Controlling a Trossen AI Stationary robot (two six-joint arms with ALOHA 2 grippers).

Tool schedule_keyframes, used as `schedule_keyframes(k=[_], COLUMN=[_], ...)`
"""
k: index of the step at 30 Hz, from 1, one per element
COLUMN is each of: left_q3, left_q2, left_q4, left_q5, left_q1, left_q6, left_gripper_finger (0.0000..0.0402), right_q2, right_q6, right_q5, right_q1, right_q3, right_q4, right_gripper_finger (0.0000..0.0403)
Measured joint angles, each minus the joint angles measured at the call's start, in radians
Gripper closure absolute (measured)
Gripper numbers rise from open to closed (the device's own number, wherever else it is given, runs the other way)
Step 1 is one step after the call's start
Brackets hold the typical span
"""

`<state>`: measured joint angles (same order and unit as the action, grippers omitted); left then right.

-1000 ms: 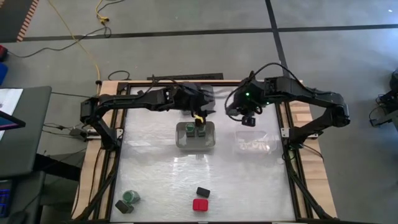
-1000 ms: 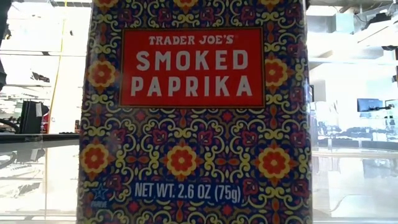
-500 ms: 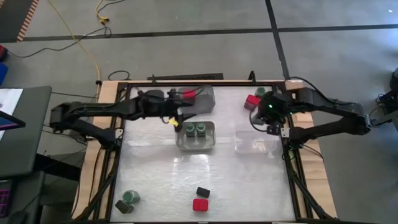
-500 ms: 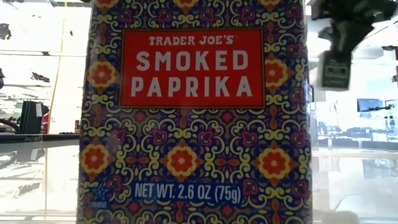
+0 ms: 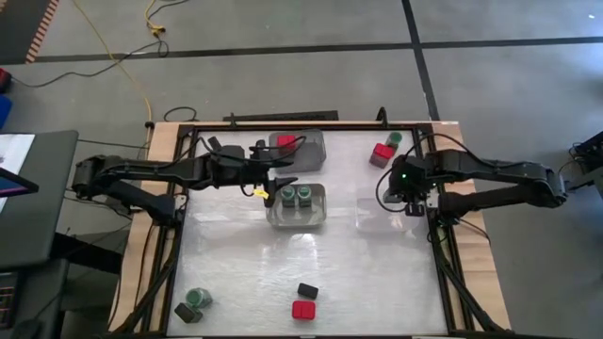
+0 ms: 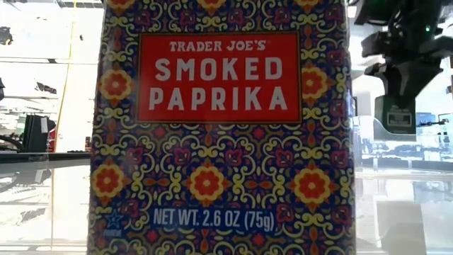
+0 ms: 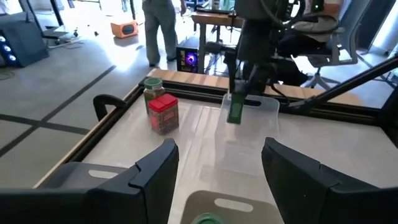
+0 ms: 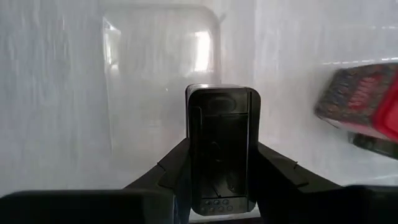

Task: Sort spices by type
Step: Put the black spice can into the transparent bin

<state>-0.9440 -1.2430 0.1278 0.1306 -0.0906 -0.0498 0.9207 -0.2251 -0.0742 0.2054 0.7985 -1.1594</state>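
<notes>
Grey concrete floor (image 5: 283, 24) crossed by dark seams, a yellow cable (image 5: 132, 71) trailing over it. Beyond the table stand an office chair (image 7: 323, 43), a wooden bench (image 7: 211, 22) and a person (image 7: 163, 28) in bright light

Two dark, slender jointed arms are seen; a green light is lit on the right arm (image 5: 403, 175), and cables are looped beside it.

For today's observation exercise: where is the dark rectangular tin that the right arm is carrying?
The dark tin is clamped in the right gripper, held above the clear bin at the table's right side, near the red-topped container.
</notes>
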Motion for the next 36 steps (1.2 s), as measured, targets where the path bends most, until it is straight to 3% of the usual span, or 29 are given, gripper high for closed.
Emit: schedule_keyframes(k=[9, 36], left_q3=[0.0, 0.0], left_q2=[0.0, 0.0], left_q4=[-0.001, -0.002], left_q5=[0.014, 0.017], left_q1=[0.0, 0.0], left_q6=[0.0, -0.025], left_gripper_finger=[0.018, 0.018], right_q2=[0.001, 0.01], right_q6=[-0.044, -0.062], right_q5=[0.0, 0.008], right_q1=[0.008, 0.061], right_q3=[-0.103, -0.112], right_q4=[0.087, 0.092], right_gripper_finger=[0.0247, 0.0245])
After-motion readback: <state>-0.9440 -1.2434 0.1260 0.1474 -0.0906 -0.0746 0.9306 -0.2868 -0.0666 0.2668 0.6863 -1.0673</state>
